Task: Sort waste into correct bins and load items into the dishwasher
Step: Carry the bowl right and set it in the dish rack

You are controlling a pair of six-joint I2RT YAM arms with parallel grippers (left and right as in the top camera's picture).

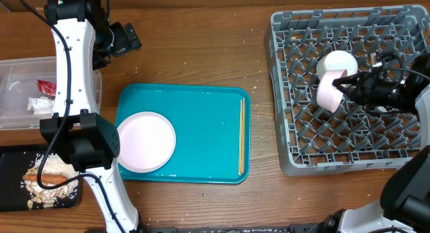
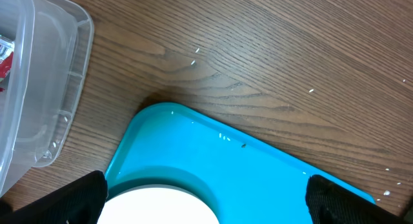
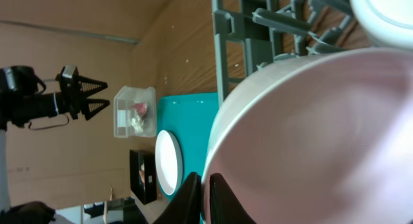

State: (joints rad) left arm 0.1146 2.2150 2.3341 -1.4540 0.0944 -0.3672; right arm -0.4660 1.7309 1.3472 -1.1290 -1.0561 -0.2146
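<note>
My right end effector (image 1: 344, 80) is clamped on the rim of a pale pink bowl (image 1: 328, 93), which is held tilted above the grey rack (image 1: 295, 135). In the right wrist view the bowl fills most of the picture and hides the pegs under it. Just beside it sits a white dish (image 1: 339, 60), cut off in that view; I cannot tell whether it is a bowl or a cup.

My left end effector (image 1: 133, 38) hangs above the bare desk (image 1: 201, 52), fingers (image 2: 71, 201) apart, holding nothing. My left arm (image 1: 70, 65) crosses the clear tub (image 1: 13, 92) and covers its right part; the red wrapper (image 1: 46, 87) and white tissue (image 1: 37, 104) show inside. The arm also covers the right end of the black tray (image 1: 10, 169), where the sausage stick (image 1: 48, 172) and crumbs (image 1: 40, 187) lie. The plate (image 1: 146, 140) and chopsticks (image 1: 242, 135) lie on the teal tray (image 1: 201, 112).
</note>
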